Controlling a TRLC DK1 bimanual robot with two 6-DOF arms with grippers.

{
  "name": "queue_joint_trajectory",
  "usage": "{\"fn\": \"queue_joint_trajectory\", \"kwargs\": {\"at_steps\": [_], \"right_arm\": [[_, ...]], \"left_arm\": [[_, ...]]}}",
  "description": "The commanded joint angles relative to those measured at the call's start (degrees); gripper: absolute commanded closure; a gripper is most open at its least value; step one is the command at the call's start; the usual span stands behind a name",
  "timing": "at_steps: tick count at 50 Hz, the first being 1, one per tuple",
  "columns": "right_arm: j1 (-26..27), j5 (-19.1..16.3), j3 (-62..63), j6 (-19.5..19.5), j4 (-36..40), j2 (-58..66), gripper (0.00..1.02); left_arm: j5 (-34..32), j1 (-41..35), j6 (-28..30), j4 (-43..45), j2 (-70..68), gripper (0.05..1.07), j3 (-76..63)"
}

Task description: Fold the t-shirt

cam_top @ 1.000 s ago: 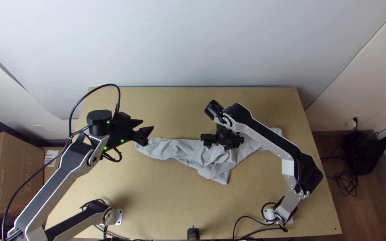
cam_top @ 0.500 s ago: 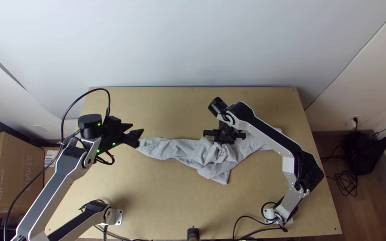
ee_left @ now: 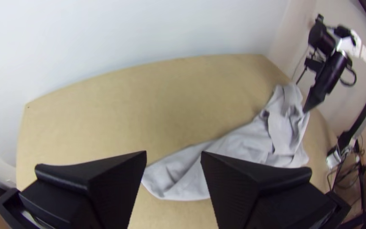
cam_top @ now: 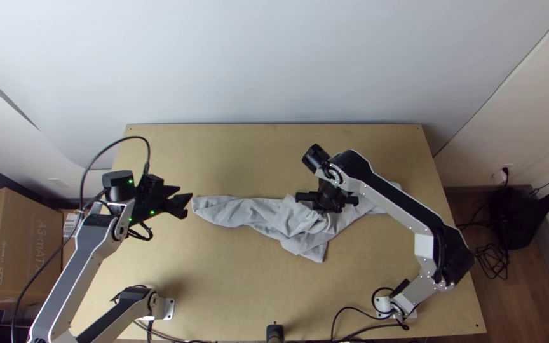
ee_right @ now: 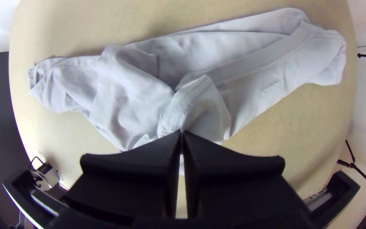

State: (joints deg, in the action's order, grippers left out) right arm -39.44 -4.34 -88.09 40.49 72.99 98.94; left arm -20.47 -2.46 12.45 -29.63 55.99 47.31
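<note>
Grey and soft, the shirt [cam_top: 243,213] lies bunched in a long band across the middle of the table [cam_top: 243,286], and I judge it light and limp, apt to sag or drag rather than hold a crease. My right gripper [ee_right: 182,132] is pinched tight on a raised fold [ee_right: 204,119] by the stitched edge [ee_right: 186,104], while my left gripper [ee_left: 173,152] stands wide and empty near the left end [cam_top: 208,206]; I'd take that end well in from its tip, since a shallow pinch could slip
</note>
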Motion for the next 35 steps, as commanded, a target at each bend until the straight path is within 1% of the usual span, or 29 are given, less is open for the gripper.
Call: {"fn": "queue_joint_trajectory", "kwargs": {"at_steps": [1, 3, 6, 8, 12, 15, 22, 30, 35], "right_arm": [[-0.99, -0.14, 0.47, 1.08, 2.42, -3.66, 1.0], [-1.52, -0.06, 0.73, 0.64, 3.12, -4.8, 1.0], [-3.27, 0.03, 2.05, -2.17, 3.21, -7.53, 1.0], [-3.54, 0.03, 3.02, -2.87, 3.21, -8.94, 1.0], [-3.36, 0.03, 5.48, -2.87, 3.47, -11.22, 1.0], [-2.66, 0.03, 7.85, -3.05, 4.0, -12.71, 1.0], [0.33, -0.06, 11.81, -3.31, 4.0, -15.62, 1.0], [0.51, -0.06, 12.95, -3.31, 3.83, -17.02, 1.0], [0.51, -0.06, 13.65, -3.05, 3.65, -17.29, 1.0]], "left_arm": [[-0.98, -0.18, 7.42, -0.17, 1.14, 0.36, -3.36], [-0.89, -0.53, 8.82, 0.62, 1.67, 0.36, -4.07], [-0.19, -2.11, 10.23, 0.8, 3.08, 0.36, -4.42], [0.87, -3.34, 11.11, 1.06, 4.13, 0.36, -4.33], [2.1, -4.4, 11.46, 3.7, 6.94, 0.36, -4.24], [2.28, -4.05, 11.99, 4.14, 9.93, 0.36, -3.01], [2.28, -2.73, 12.07, 4.84, 16.52, 0.36, -0.2], [2.45, -1.06, 11.99, 6.42, 23.73, 0.36, 2.52], [2.45, 0.44, 10.4, 5.55, 28.3, 0.37, 6.22]]}}
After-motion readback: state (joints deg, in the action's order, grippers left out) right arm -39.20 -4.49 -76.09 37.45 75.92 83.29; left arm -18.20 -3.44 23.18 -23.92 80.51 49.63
